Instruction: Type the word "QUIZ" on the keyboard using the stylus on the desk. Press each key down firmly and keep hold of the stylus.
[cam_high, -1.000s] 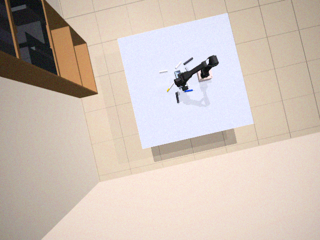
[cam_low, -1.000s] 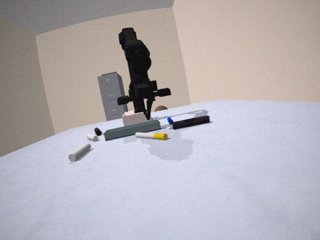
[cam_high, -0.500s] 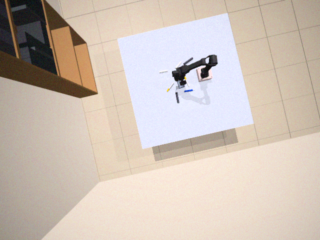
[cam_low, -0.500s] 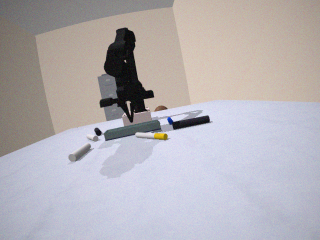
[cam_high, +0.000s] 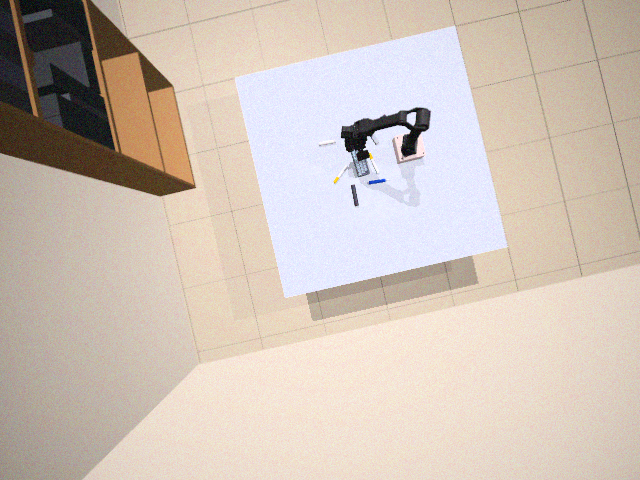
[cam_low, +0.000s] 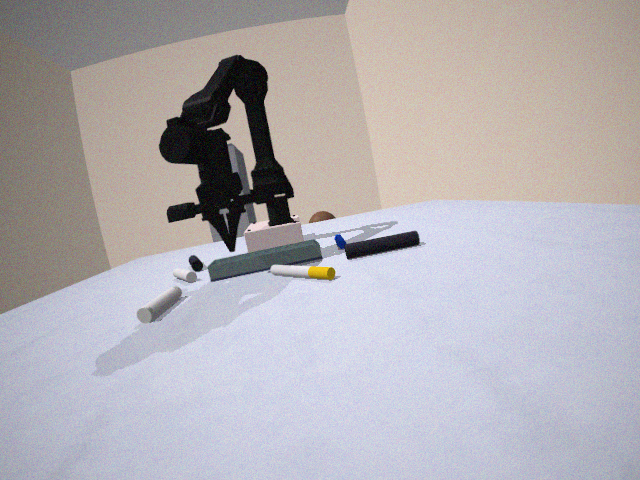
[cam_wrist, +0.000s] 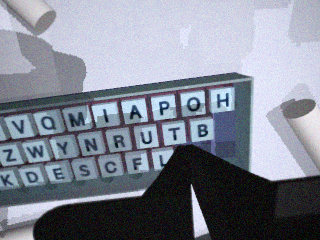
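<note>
The gripper (cam_low: 232, 249) (cam_wrist: 187, 148) is shut and empty. Its tips point down, a little above the keyboard in the exterior view; in the wrist view they cover part of the L key. The keyboard (cam_high: 360, 168) (cam_low: 266, 259) (cam_wrist: 243, 130) is grey-green with pale keys. The wrist view shows the Q key (cam_wrist: 48, 123), U key (cam_wrist: 146, 137), I key (cam_wrist: 106, 114) and Z key (cam_wrist: 10, 152). Several pen-like sticks lie around it, including a white-and-yellow one (cam_high: 336, 180) (cam_low: 302, 271) and a blue one (cam_high: 376, 181) (cam_low: 340, 241). I cannot tell which is the stylus.
A black stick (cam_high: 354, 195) (cam_low: 382, 244) and a white stick (cam_high: 326, 143) (cam_low: 159, 304) lie on the white table (cam_high: 413, 222) (cam_low: 413, 361). A second white-and-yellow stick (cam_high: 375, 166) lies between keyboard and arm base (cam_high: 398, 153) (cam_low: 273, 237). Another black stick (cam_low: 195, 262) lies farther back.
</note>
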